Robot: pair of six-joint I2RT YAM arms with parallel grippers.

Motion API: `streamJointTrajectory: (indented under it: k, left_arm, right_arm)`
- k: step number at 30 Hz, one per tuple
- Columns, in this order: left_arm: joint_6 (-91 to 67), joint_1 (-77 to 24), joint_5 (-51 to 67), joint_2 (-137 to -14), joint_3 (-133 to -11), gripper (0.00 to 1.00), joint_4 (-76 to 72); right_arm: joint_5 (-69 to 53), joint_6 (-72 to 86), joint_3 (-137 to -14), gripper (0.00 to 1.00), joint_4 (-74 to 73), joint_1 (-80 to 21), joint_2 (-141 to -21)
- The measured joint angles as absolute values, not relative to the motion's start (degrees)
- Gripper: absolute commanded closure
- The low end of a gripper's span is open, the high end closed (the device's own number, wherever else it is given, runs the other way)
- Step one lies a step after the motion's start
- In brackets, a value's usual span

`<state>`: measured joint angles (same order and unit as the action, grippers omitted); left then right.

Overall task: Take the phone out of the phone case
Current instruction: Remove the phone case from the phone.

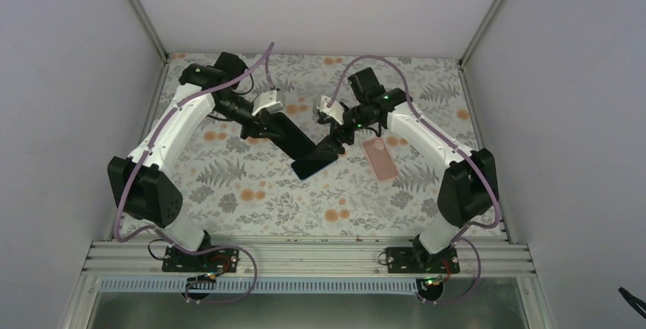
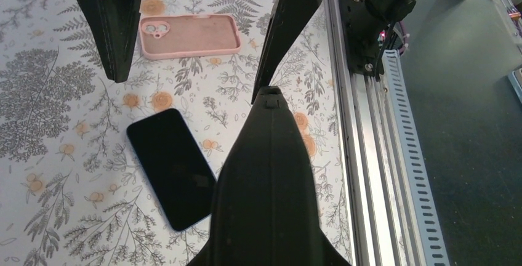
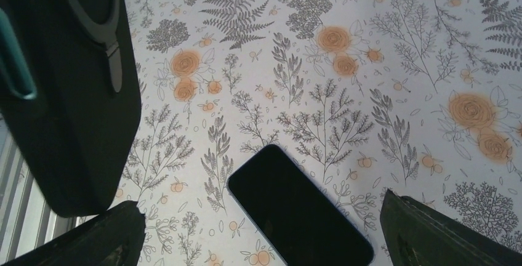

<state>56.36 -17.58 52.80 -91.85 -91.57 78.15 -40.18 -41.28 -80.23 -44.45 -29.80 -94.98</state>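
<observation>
The black phone (image 1: 314, 164) lies screen up on the floral table, out of its case. It also shows in the left wrist view (image 2: 169, 167) and the right wrist view (image 3: 301, 207). The empty pink case (image 1: 379, 158) lies flat to its right, apart from it, and shows in the left wrist view (image 2: 191, 35). My right gripper (image 1: 336, 145) is open and empty, its fingers spread well above the phone (image 3: 261, 203). My left gripper (image 1: 305, 148) is shut on a long black object, its tip (image 2: 269, 93) beside the phone's edge.
The aluminium rail (image 2: 363, 173) runs along the table's near edge, with the right arm's base (image 2: 372, 20) on it. The black object in the left gripper hangs close to the right gripper. White walls enclose the table on three sides.
</observation>
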Motion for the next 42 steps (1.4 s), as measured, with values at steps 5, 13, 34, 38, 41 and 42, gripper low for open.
streamJointTrajectory:
  k: [5, 13, 34, 38, 41, 42]
  left_arm:
    - [56.3, -17.8, 52.0, -91.9, -91.6, 0.98, 78.2]
    - [56.1, -17.8, 51.4, -92.1, -91.6, 0.98, 78.1]
    - [56.1, -17.8, 51.2, -92.4, -91.6, 0.98, 78.0]
    - [56.2, -17.8, 50.6, -92.4, -91.5, 0.98, 77.4]
    - [56.2, -17.8, 50.0, -92.4, -91.4, 0.98, 76.7]
    - [56.1, -17.7, 49.9, -92.3, -91.2, 0.98, 76.4]
  right_arm:
    - [-42.0, -44.0, -81.6, 0.04, -47.8, -29.5, -95.0]
    - [-44.3, -48.4, -82.5, 0.05, -54.1, -29.5, -96.1]
    - [-45.9, -48.3, -87.7, 0.07, -55.0, -29.5, -100.3]
    - [-45.1, -47.3, -87.2, 0.07, -53.6, -29.5, -100.3]
    - [-44.0, -46.9, -87.1, 0.07, -52.6, -29.5, -100.3]
    - [-43.6, -46.8, -87.1, 0.07, -52.3, -29.5, -100.4]
